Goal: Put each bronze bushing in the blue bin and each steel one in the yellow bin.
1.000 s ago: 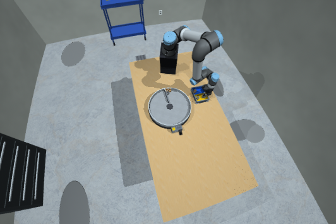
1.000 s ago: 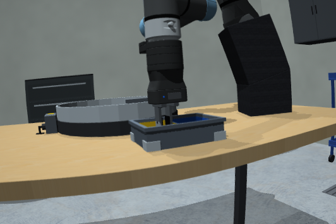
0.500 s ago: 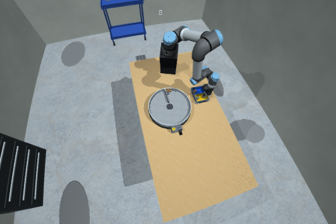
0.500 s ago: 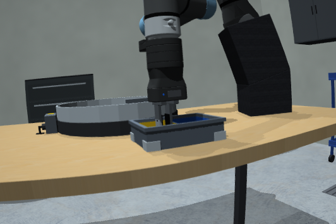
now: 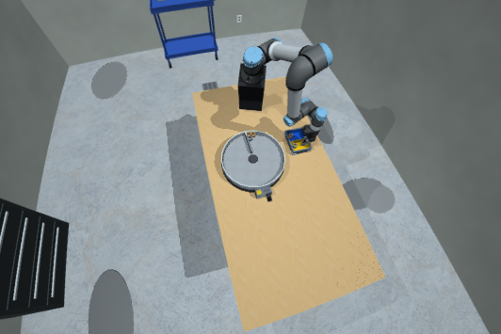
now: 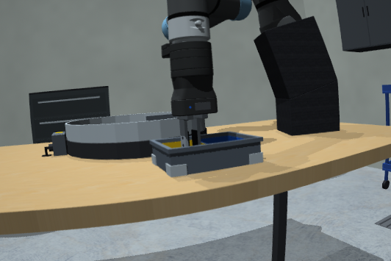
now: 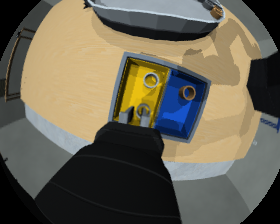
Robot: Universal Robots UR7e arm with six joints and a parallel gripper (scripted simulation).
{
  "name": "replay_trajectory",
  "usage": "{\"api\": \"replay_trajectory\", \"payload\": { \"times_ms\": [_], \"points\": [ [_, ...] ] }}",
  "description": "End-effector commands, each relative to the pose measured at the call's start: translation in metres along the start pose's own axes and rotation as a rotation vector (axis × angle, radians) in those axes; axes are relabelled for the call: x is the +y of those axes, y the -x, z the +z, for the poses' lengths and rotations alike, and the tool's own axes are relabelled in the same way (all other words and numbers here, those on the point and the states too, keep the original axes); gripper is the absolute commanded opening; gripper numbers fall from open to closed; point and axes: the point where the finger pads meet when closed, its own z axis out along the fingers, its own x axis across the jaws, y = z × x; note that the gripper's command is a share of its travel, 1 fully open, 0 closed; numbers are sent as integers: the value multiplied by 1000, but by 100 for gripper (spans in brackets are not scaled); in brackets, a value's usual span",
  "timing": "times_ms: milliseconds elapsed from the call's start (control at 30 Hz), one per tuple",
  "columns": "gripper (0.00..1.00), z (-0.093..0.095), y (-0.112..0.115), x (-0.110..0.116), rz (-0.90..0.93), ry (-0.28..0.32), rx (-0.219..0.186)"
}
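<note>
Jaws (image 5: 305,142) (image 6: 189,141) part open, nothing gripped, low over yellow bin (image 5: 298,149) (image 6: 172,144) (image 7: 135,82), steel bushing (image 7: 139,108) just beside. Bronze bushings (image 5: 253,135) (image 7: 217,13) wait inside turntable (image 5: 235,165) (image 6: 110,132) (image 7: 146,19) rim, arm-base side. I judge next move: lift, cross toward turntable, align to bushing walls.

Your yellow bin (image 5: 300,150) (image 6: 173,145) (image 7: 133,90) holds two ring-shaped grey steel bushings (image 5: 295,145) (image 7: 151,86); your blue bin (image 5: 298,132) (image 6: 224,138) (image 7: 178,112), one bronze bushing (image 5: 291,135) (image 7: 183,94). Bronze ones (image 5: 251,135) (image 7: 217,12) sit near your turntable's (image 5: 264,171) (image 6: 117,130) (image 7: 156,22) rim.
</note>
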Motion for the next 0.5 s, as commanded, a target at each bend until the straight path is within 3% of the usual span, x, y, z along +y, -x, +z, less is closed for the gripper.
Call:
{"api": "replay_trajectory", "payload": {
  "times_ms": [0,133,300,400,467],
  "points": [
    [42,-2,1,0,0,1,-1],
    [42,-2,1,0,0,1,-1],
    [42,-53,0,0,0,1,-1],
    [42,-53,0,0,0,1,-1],
    [42,-73,0,0,0,1,-1]
  ]
}}
